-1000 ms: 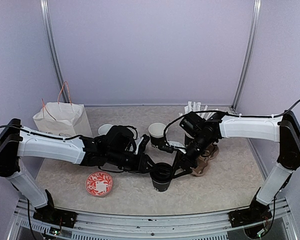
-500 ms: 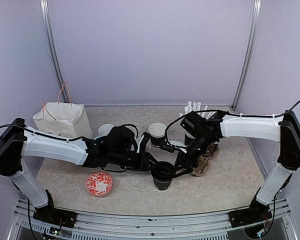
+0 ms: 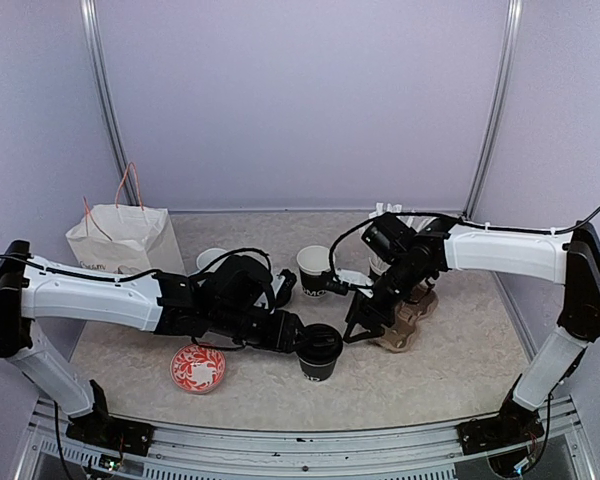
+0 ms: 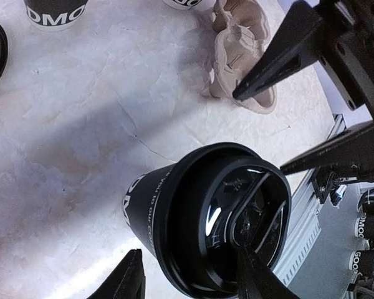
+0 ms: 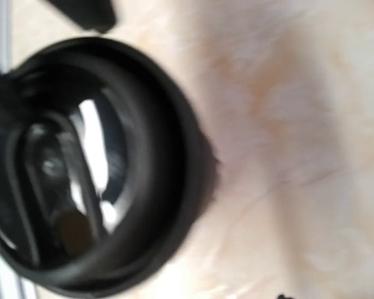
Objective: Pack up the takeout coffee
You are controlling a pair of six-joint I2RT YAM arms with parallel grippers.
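A: Where is the small black paper cup (image 3: pixel 320 356)?

B: It stands upright on the pale desk (image 3: pixel 260 388) near the front edge. Its round black plastic lid (image 4: pixel 227 218) is seated and its long axis is vertical. The left tool (image 4: pixel 193 277) straddles it from the left with fingers spread. A gap shows at one finger, so nothing is pinched.

A: And the right tool (image 4: pixel 260 134)?

B: It is just beyond the cup, to the right. Its fingers are spread and empty, with the tips pointing at the lid's rim.

A: Which is nearer?

B: The left. The tan moulded-pulp cup carrier (image 3: pixel 408 322) lies farther right, behind the right tool, so the cup probably has to travel that way.
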